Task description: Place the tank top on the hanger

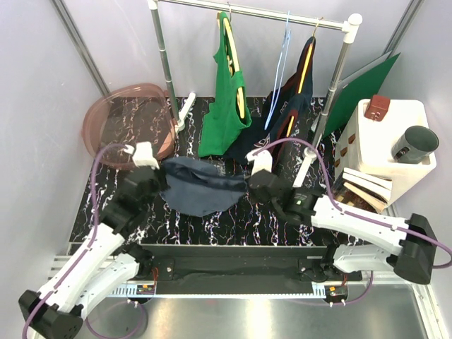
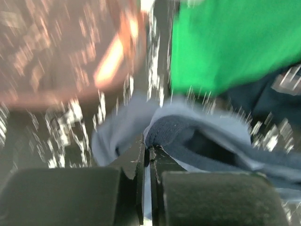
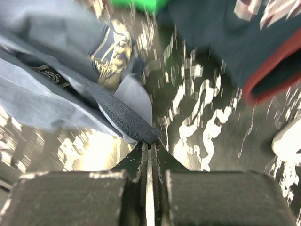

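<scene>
The slate blue-grey tank top [image 1: 201, 185] hangs stretched between my two grippers, above the dark marbled table. My left gripper [image 1: 162, 182] is shut on its left edge; in the left wrist view the gripper [image 2: 149, 149] pinches a dark hem of the tank top [image 2: 202, 136]. My right gripper [image 1: 248, 182] is shut on the right edge; in the right wrist view the gripper [image 3: 151, 143] clamps a dark strap of the tank top [image 3: 47, 89], whose printed graphic shows. The thin light-blue hanger [image 1: 282, 60] hangs bare on the rail behind, between the green and navy tops.
A green tank top [image 1: 226, 99] and a dark navy top [image 1: 288, 113] hang on yellow hangers from the rail, which rests on two posts [image 1: 164, 63]. A pink basin [image 1: 128, 121] sits at back left. A white shelf unit [image 1: 385, 145] with a dark cup [image 1: 414, 143] stands right.
</scene>
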